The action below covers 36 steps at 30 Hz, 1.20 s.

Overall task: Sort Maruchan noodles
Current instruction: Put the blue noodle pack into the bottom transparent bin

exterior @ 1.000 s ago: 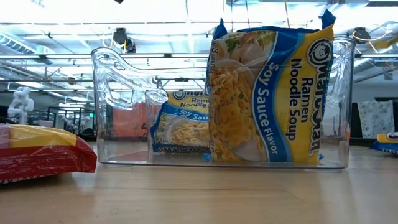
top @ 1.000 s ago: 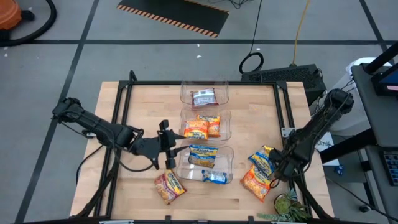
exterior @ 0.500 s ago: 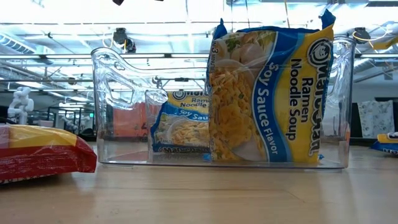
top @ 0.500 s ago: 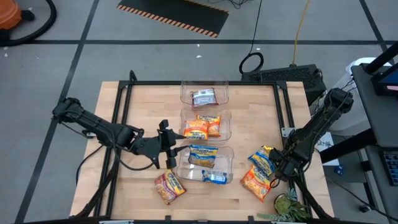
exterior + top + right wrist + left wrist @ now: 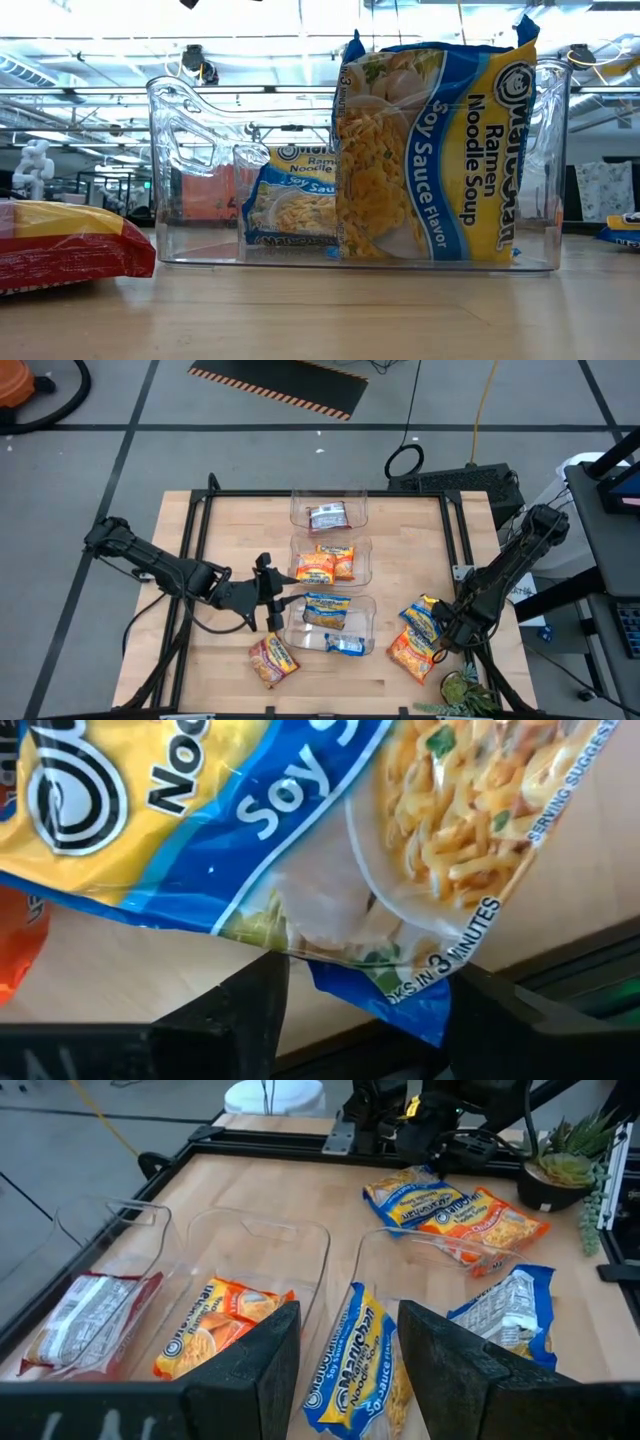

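Three clear bins stand in a row down the table's middle. The far bin (image 5: pixel 328 510) holds a reddish-brown packet, the middle bin (image 5: pixel 330 560) two orange packets (image 5: pixel 215 1335), the near bin (image 5: pixel 330 622) blue-and-yellow packets (image 5: pixel 435 150). A reddish-brown packet (image 5: pixel 272 658) lies flat left of the near bin. A blue-and-yellow packet (image 5: pixel 420 618) and an orange packet (image 5: pixel 410 655) lie flat at the right. My left gripper (image 5: pixel 272 600) hovers open at the near bin's left side. My right gripper (image 5: pixel 440 632) is low and open, with the blue-and-yellow packet's end (image 5: pixel 370 965) between its fingers. My right gripper stands open around the end of the blue-and-yellow packet (image 5: pixel 330 910), which lies on the table. I cannot tell whether its fingers touch it.
A small potted plant (image 5: pixel 462 690) sits at the table's near right corner, close to my right arm. A black metal frame (image 5: pixel 320 493) runs along the far edge and down both sides. Bare wood (image 5: pixel 230 530) shows left of the bins.
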Available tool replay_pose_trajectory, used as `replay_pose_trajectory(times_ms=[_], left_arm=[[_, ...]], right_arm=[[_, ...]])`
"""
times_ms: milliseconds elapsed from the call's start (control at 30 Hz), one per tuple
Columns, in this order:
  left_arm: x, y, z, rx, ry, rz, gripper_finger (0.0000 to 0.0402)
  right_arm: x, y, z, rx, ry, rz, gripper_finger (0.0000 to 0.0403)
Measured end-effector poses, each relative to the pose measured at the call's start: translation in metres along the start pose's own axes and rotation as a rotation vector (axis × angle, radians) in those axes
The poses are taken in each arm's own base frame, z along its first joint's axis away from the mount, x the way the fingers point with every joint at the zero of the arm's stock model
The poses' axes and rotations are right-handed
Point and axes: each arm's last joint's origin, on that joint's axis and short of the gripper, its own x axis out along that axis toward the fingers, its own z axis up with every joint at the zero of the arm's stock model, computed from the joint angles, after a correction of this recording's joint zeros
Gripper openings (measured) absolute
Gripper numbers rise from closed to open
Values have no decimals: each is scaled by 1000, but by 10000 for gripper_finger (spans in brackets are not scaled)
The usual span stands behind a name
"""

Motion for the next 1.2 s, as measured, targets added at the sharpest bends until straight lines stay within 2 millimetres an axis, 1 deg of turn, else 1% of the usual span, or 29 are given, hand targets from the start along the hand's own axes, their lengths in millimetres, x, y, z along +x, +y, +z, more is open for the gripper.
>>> replay_pose_trajectory(times_ms=[167, 267, 367, 533, 567, 733, 900, 1033, 1200], left_arm=[[0, -1, -1, -43, 5, -6, 175], [-2, -3, -1, -61, 8, -22, 175], [-4, -6, -2, -69, 9, -36, 175], [-5, -9, -3, -66, 9, -47, 175], [-5, -9, -3, -65, 9, -47, 175], [-5, -9, -3, -64, 8, -47, 175], [-5, -9, -3, -57, 8, -46, 175], [-5, -9, -3, -55, 9, -46, 175], [-5, -9, -3, -56, 8, -46, 175]], right_arm=[[0, 0, 0, 1, -1, 0, 188], [0, -1, 0, 12, 0, -10, 160], [-1, -1, 1, 36, -26, -14, 115], [-1, -1, 1, 66, -28, -13, 20], [-1, -1, 1, 73, -29, -12, 10], [-4, 1, 2, 109, -64, -14, 5], [-25, 9, 4, 95, -185, -9, 1], [-41, 13, 5, 91, -229, -29, 0], [-51, 14, 5, 71, -277, -45, 0]])
